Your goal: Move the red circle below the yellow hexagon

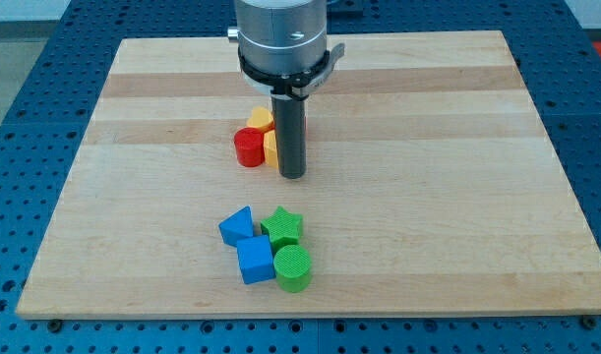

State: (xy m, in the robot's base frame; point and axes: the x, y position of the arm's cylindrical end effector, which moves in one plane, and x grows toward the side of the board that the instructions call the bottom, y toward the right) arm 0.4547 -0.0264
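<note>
Now my tip (293, 176), a bare rod tool holding nothing, sits just right of the yellow hexagon (262, 120) and red circle (248, 147); I'd circle left and nudge the circle gently downward across the tabletop (457, 197).

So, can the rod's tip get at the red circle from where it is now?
Probably yes, but not straight. My tip is right of the red circle, and a yellow block lies between them. The board around looks free for a detour.

Pale, matt, grained wooden board (428, 197); ridged plastic-looking green cylinder (292, 268); dull metal arm housing (280, 34).
</note>
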